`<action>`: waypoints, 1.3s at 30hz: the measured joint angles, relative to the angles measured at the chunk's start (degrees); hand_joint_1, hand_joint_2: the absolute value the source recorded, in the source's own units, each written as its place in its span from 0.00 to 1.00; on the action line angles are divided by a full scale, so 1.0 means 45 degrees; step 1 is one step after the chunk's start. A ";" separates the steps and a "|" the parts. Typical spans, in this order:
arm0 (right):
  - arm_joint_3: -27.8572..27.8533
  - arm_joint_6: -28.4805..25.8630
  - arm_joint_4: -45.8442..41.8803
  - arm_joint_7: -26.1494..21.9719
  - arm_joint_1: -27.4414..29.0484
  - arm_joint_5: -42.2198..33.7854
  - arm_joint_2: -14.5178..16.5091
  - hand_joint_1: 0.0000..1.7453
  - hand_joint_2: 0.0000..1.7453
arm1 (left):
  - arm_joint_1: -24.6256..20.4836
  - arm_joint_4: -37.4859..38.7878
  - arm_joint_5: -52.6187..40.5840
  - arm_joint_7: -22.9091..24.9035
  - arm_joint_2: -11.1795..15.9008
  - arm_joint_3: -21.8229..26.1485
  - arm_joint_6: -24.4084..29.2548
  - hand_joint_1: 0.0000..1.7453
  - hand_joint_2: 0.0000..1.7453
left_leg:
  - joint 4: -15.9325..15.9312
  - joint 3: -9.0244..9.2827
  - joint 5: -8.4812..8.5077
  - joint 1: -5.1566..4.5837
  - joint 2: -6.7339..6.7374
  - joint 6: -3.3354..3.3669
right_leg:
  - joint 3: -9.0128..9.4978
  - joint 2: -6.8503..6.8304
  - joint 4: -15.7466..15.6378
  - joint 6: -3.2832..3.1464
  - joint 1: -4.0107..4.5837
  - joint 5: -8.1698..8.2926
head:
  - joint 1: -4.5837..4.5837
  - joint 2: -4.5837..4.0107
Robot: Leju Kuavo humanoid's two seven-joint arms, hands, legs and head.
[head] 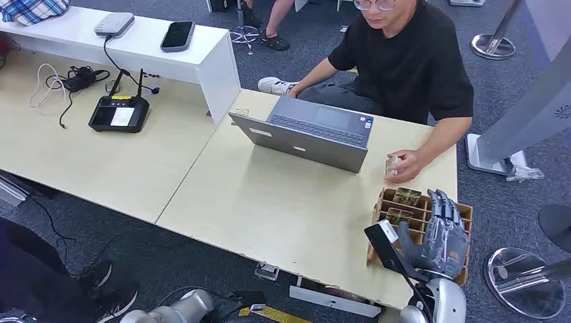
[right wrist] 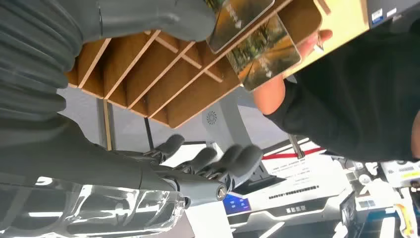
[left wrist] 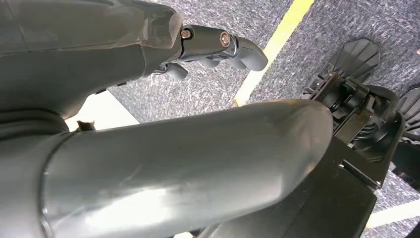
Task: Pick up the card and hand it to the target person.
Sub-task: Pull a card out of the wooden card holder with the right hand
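A wooden card rack [head: 385, 197] stands at the table's front right corner, with two greenish cards [head: 407, 196] upright in its slots. My right hand [head: 441, 232] hovers over the rack with fingers extended and nothing in it. The right wrist view has the thumb close beside one card [right wrist: 238, 17], a second card [right wrist: 265, 49] next to it, and the fingers [right wrist: 218, 161] well apart from the thumb. The person in black sits across the table, and their hand [head: 404, 165] holds another card [head: 391, 165] just beyond the rack. My left hand [left wrist: 218, 44] hangs over the carpet, holding nothing.
An open grey laptop [head: 306, 134] sits mid-table before the person. On the left table lie a black controller [head: 120, 113] and cables; a phone [head: 177, 35] rests on the white shelf [head: 209, 64]. The table's front edge runs just before the rack.
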 joint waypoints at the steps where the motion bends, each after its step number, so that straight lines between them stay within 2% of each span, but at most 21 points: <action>1: 0.0005 0.0041 0.0040 0.0039 -0.0022 0.0042 0.0000 0.37 1.00 | 0.0000 0.0000 0.0010 0.0000 0.0000 0.0000 0.0011 0.00 0.00 | 0.0000 0.0000 0.0000 0.0000 0.0000 0.0000 | 0.0000 0.0000 0.0000 0.0000 0.0000 0.0000 | 0.0000 0.0000; 15: 0.0312 0.0620 0.0949 0.0417 -0.0517 0.0392 0.0000 0.34 1.00 | 0.0006 0.0000 0.0125 -0.0153 0.0024 0.0000 0.0090 0.00 0.00 | 0.0000 -0.0002 0.0001 0.0000 -0.0003 0.0000 | 0.0000 -0.0001 0.0001 0.0000 0.0000 0.0000 | 0.0000 0.0000; 20: 0.0400 0.0764 0.1124 0.0592 -0.0548 0.0477 0.0000 0.41 1.00 | 0.0010 0.0000 0.0122 -0.0165 0.0032 0.0000 0.0090 0.00 0.00 | 0.0000 -0.0002 0.0001 0.0000 -0.0004 0.0000 | 0.0000 -0.0003 0.0001 0.0000 0.0000 0.0000 | 0.0000 0.0000; 39: 0.0517 0.1104 0.1202 0.1199 -0.0531 0.0845 -0.0005 0.47 1.00 | 0.0012 0.0000 0.0121 -0.0146 0.0034 0.0000 0.0081 0.00 0.00 | 0.0000 0.0000 0.0002 0.0000 -0.0003 0.0001 | 0.0000 -0.0001 0.0001 0.0000 0.0000 0.0000 | 0.0000 0.0000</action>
